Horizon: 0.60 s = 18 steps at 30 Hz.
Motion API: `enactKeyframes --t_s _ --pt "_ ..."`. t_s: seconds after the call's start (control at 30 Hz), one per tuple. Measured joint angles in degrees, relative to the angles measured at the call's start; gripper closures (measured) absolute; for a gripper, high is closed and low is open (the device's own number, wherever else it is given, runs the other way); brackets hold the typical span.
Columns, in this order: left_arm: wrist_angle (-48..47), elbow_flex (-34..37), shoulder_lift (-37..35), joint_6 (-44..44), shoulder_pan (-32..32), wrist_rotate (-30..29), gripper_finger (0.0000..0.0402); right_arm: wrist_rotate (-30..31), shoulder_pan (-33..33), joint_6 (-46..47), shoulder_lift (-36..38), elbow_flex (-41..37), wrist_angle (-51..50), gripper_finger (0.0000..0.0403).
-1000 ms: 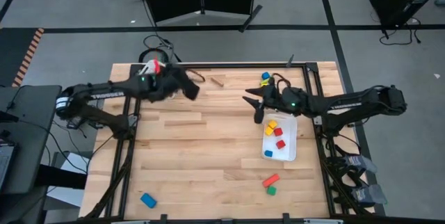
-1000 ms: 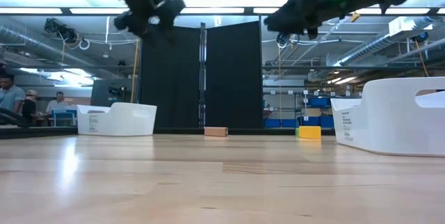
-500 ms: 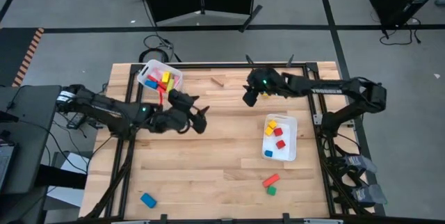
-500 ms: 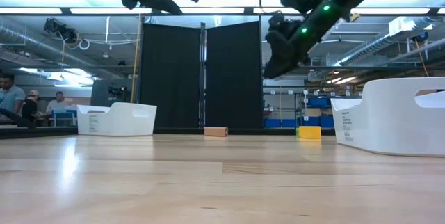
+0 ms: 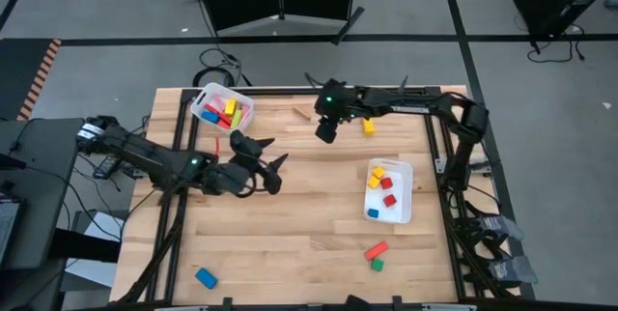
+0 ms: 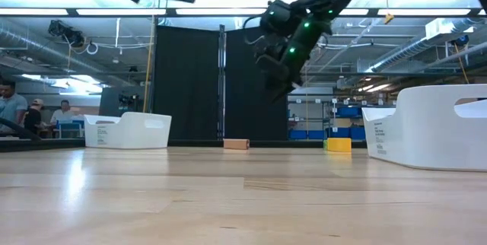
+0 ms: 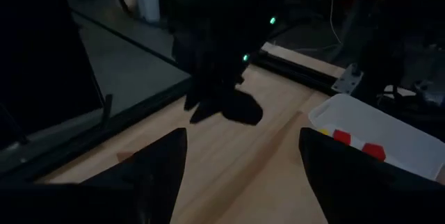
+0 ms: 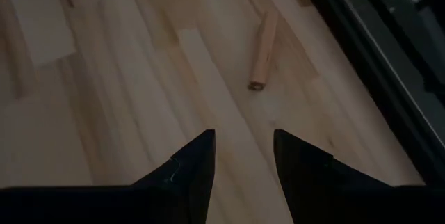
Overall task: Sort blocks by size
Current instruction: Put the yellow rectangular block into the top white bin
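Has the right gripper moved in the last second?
Yes. In the high view the right gripper has swung leftward, away from the right bin and toward the plain wooden bar near the table's far edge.

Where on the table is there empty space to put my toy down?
The widest bare wood lies between the blue block at the near left and the red block at the near right. It is crowded by the right bin, but clear of the left gripper and right gripper.
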State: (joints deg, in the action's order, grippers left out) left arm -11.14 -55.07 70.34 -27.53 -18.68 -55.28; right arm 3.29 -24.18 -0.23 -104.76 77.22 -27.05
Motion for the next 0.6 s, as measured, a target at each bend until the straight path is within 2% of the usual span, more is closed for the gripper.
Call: enactKeyframes --t_s 0.13,0.23,0.47,0.6 --pt "-1.44 0.0 -2.64 0.63 -3.08 -4.74 0.0117 0.04 -0.07 -0.89 -1.15 1.02 0.16 0.0245" --pt "-3.12 0.0 -4.57 2.12 -6.02 -7.89 0.0117 0.16 -0.57 -0.45 0.62 -0.21 0.21 0.0245" --pt "-9.25 0.0 -7.87 3.41 -9.61 -10.96 0.0117 6.77 -3.23 7.84 14.0 -10.63 0.9 0.0245" --pt "-12.32 0.0 -7.9 4.65 -9.16 -8.51 0.0118 8.41 -5.76 16.46 20.95 -17.56 -1.67 0.0245"
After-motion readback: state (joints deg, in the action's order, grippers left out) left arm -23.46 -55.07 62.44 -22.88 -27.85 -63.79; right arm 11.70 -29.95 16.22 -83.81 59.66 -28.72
